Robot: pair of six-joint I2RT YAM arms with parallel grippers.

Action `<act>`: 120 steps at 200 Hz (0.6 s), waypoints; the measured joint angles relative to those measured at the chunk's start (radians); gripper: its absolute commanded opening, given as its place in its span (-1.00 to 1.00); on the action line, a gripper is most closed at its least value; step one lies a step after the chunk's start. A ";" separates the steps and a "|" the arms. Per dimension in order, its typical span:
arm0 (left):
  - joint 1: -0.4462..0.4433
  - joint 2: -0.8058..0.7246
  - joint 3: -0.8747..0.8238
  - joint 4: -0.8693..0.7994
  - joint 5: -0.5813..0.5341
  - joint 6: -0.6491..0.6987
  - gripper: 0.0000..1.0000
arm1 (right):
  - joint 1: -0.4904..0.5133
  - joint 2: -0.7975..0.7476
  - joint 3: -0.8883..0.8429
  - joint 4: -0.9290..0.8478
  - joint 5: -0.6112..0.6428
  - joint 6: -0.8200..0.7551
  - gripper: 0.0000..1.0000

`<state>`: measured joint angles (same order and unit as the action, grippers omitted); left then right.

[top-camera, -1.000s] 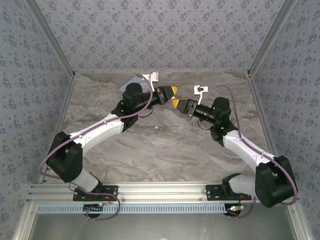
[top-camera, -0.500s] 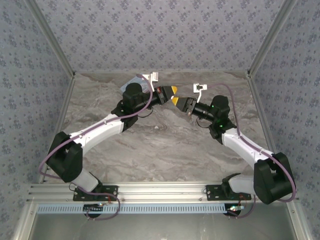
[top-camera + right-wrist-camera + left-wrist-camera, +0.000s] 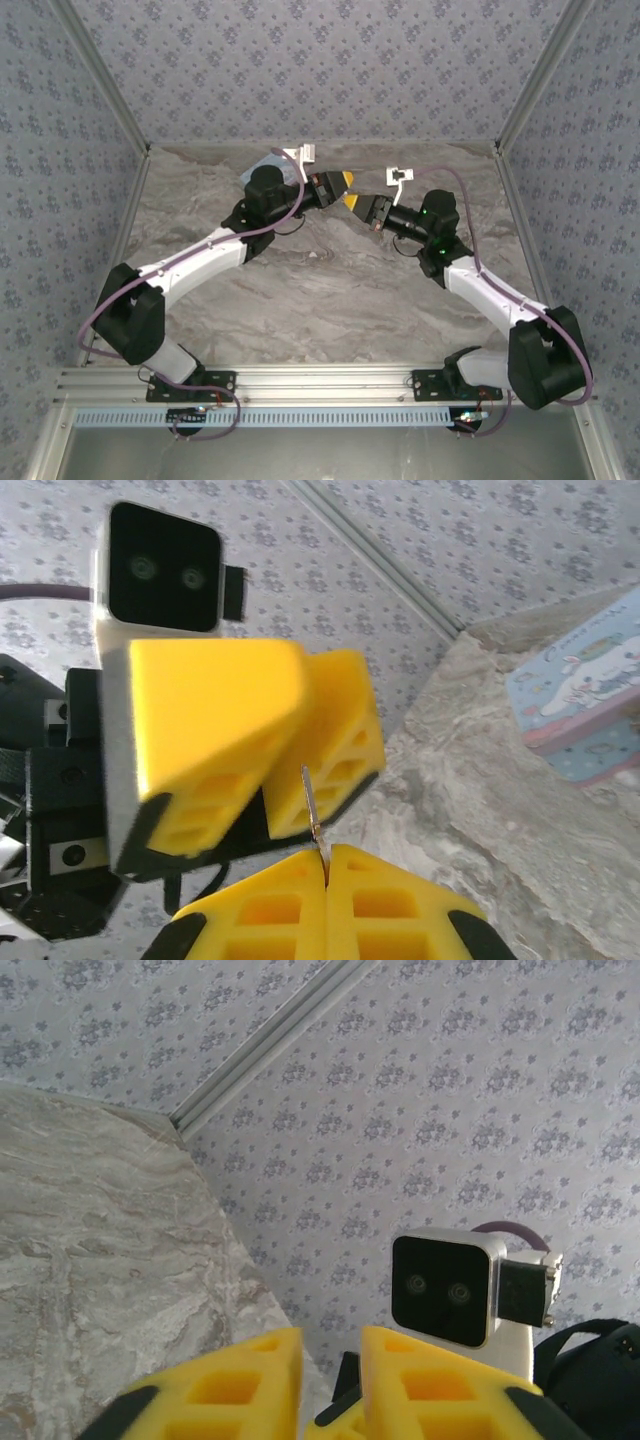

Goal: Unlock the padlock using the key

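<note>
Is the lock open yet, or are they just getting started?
Not yet. Done: the key is up off the table. In hand: the right claw pinches it, beside the open left claw. Left: putting it into the padlock and turning.

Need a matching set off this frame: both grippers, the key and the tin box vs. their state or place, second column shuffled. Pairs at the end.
Column one
1. left gripper
2. right gripper
3. key
4. tin box

Column two
A. shut, with a thin sliver clamped at its tips
B. jaws apart, nothing seen between them
C. pale blue with a cartoon print, resting on the table
D. thin metal, sticking up from between yellow fingertips

Pairs: 1-B, 2-A, 3-D, 4-C
</note>
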<state>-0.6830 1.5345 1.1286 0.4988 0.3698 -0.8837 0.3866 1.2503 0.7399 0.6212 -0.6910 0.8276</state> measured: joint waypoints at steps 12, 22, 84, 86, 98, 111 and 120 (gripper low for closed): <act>0.014 -0.008 0.000 -0.023 -0.007 0.008 0.21 | 0.000 -0.014 0.000 -0.055 0.015 -0.030 -1.00; 0.030 -0.018 0.000 -0.054 -0.015 0.034 0.38 | 0.000 -0.033 0.000 -0.114 0.030 -0.066 -1.00; 0.145 0.014 0.160 -0.420 -0.115 0.243 0.98 | 0.000 -0.177 0.005 -0.534 0.203 -0.302 -1.00; 0.148 0.021 0.170 -0.433 -0.120 0.248 0.98 | 0.000 -0.180 0.005 -0.546 0.210 -0.307 -1.00; 0.165 0.073 0.238 -0.506 -0.161 0.298 0.99 | 0.000 -0.202 0.005 -0.614 0.244 -0.341 -1.00; 0.181 0.146 0.316 -0.578 -0.203 0.341 0.99 | 0.000 -0.222 0.005 -0.676 0.278 -0.370 -1.00; 0.191 0.210 0.381 -0.636 -0.227 0.372 0.99 | 0.000 -0.234 0.005 -0.712 0.299 -0.385 -1.00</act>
<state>-0.4919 1.7443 1.5101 -0.1375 0.1425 -0.5114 0.3870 1.0161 0.7452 -0.0910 -0.3920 0.4423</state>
